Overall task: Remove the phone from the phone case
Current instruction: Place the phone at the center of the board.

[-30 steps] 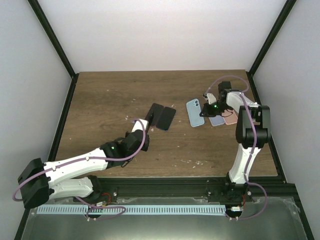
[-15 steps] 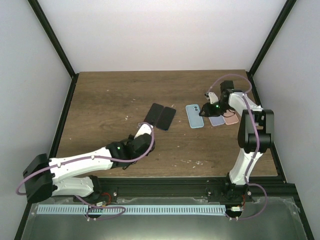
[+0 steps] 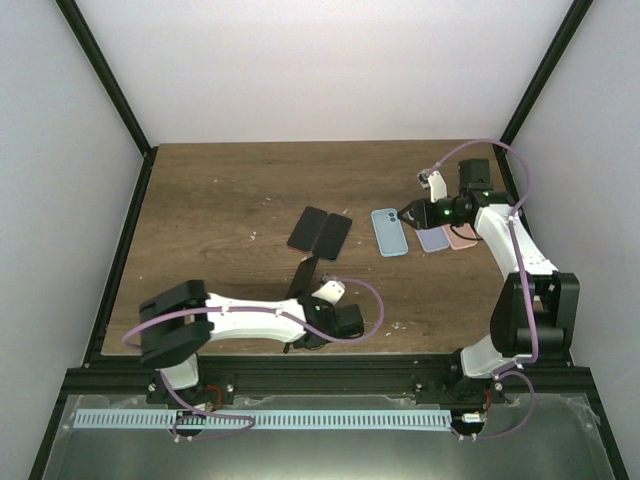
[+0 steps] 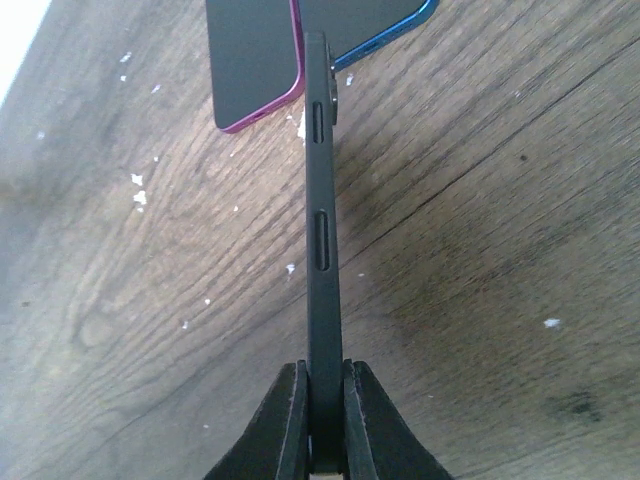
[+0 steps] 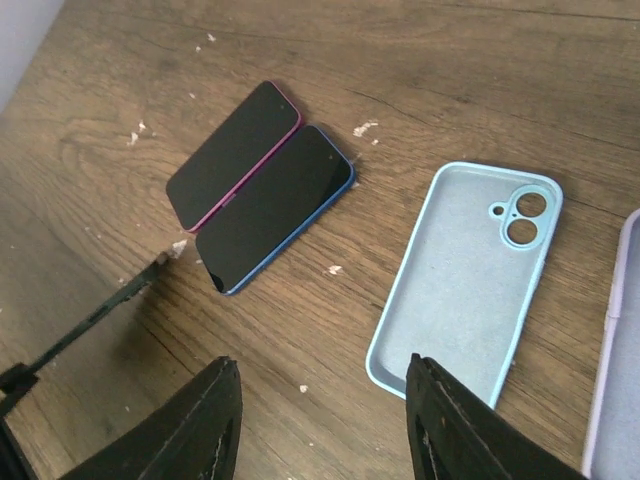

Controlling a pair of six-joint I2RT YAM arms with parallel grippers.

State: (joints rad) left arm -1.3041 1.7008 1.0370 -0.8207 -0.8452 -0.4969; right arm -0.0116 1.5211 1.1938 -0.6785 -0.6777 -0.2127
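The dark phone (image 4: 320, 250), in a case or not (can't tell for sure), stands on its thin side. It looks lifted up near the front of the table (image 3: 200, 200). The L fingers (image 4: 288, 410) pinch one short end of it hard. The far end points at 2 other phones lying flat just past it: a pink-edged phone (image 5: 235, 152) & a blue-edged phone (image 5: 275, 207), side by side w/ edges together. Further right lies an empty light blue case (image 5: 465, 275). The R fingers (image 5: 200, 420) hang over that part of the table, spread wide w/ nothing in them, well apart from the dark phone.

What could go wrong, I think:
- The grip is only on one end. The long part sticks out, so it may tip, twist or slide out & drop, maybe onto the 2 flat phones.
- The L fingers squeeze the dark phone, w/ or w/o a case on it. If the R fingers pull while that squeeze is on, the phone gets yanked away.
- The R fingers have far to come. If they come in crooked, they could bump the dark phone or knock the flat phones & the light blue case.
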